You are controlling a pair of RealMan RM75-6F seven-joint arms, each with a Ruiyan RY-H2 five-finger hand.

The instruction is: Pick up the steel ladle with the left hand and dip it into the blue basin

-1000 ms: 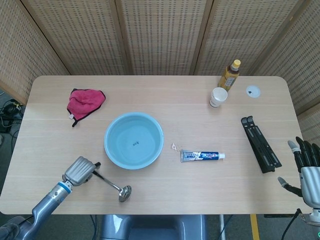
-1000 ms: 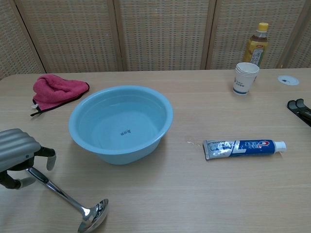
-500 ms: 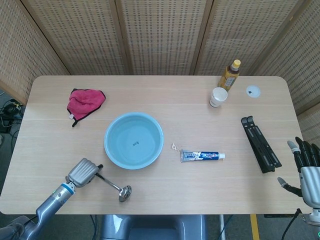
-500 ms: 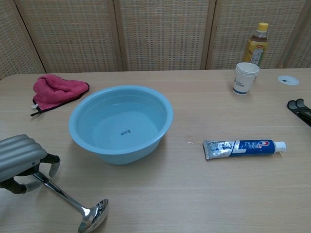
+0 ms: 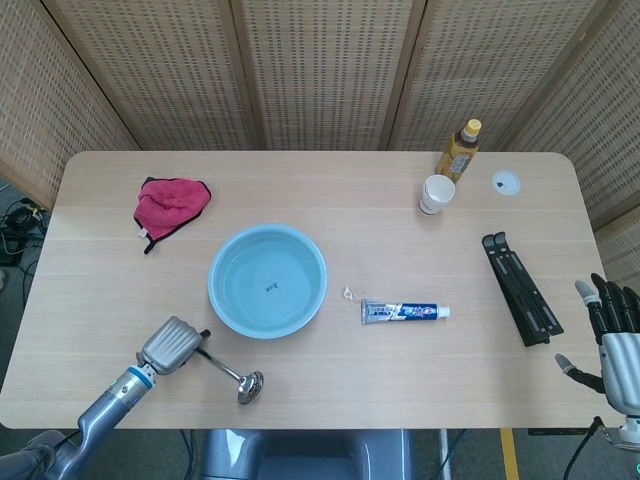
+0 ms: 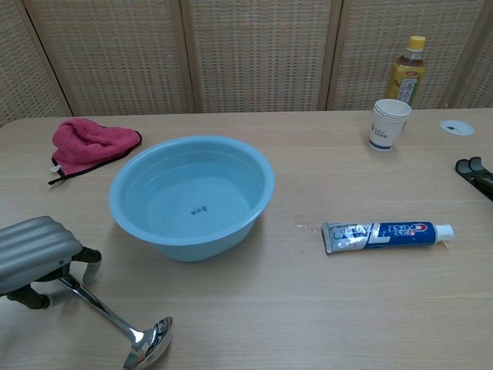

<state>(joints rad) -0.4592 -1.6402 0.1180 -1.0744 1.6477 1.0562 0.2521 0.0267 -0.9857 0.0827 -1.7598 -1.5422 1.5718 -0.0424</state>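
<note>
The steel ladle (image 5: 228,370) lies on the table near the front edge, its bowl (image 6: 148,343) pointing right and its handle running up-left. My left hand (image 5: 171,345) sits over the handle's end, also seen from the chest as the left hand (image 6: 35,247). Its fingers (image 6: 92,262) curve down on either side of the handle without visibly clamping it. The blue basin (image 5: 213,290) stands just beyond the ladle, and its wall (image 6: 192,243) shows in the chest view with water inside. My right hand (image 5: 612,345) hovers open above the table's right front corner.
A pink cloth (image 5: 170,203) lies at the back left. A toothpaste tube (image 5: 405,312) lies right of the basin. A paper cup (image 5: 436,193) and a bottle (image 5: 458,152) stand at the back right, with a black folded stand (image 5: 520,288) nearer the right hand.
My left hand has slid a little right and toward the front edge, further over the ladle's handle. The ladle and the right hand have stayed in place.
</note>
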